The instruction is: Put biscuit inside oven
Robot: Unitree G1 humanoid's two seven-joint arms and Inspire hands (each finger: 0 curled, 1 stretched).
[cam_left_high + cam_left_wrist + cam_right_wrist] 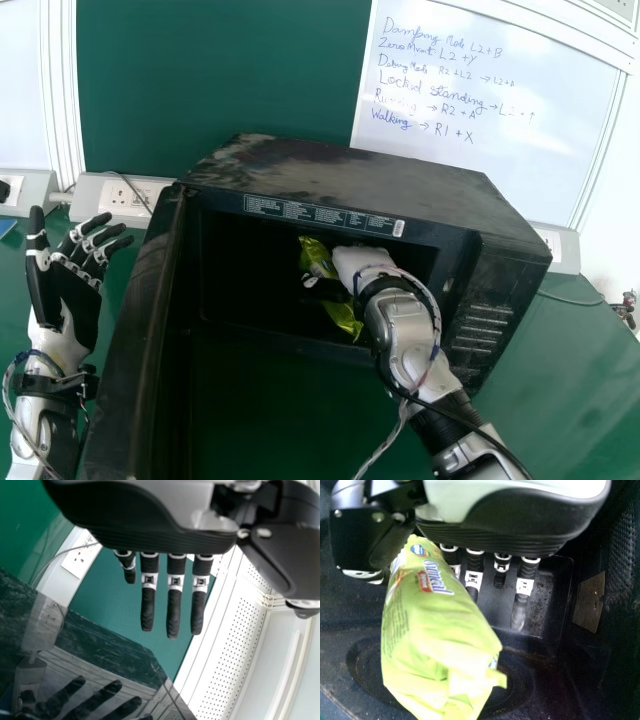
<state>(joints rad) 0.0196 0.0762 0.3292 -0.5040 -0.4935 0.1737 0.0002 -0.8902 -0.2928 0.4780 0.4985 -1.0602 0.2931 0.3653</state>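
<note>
On the left the left robot hand (75, 300) is idle, fingers straight, beside the swung-open oven door (145, 350). Further right, the green biscuit pack (343, 317) is already inside the oven (330, 180), pinched between the thumb and fingers of the right robot hand (365, 262); whether it touches the oven floor I cannot tell. So the carrying in looks done, while setting it down, letting go and drawing the hand out remain
</note>
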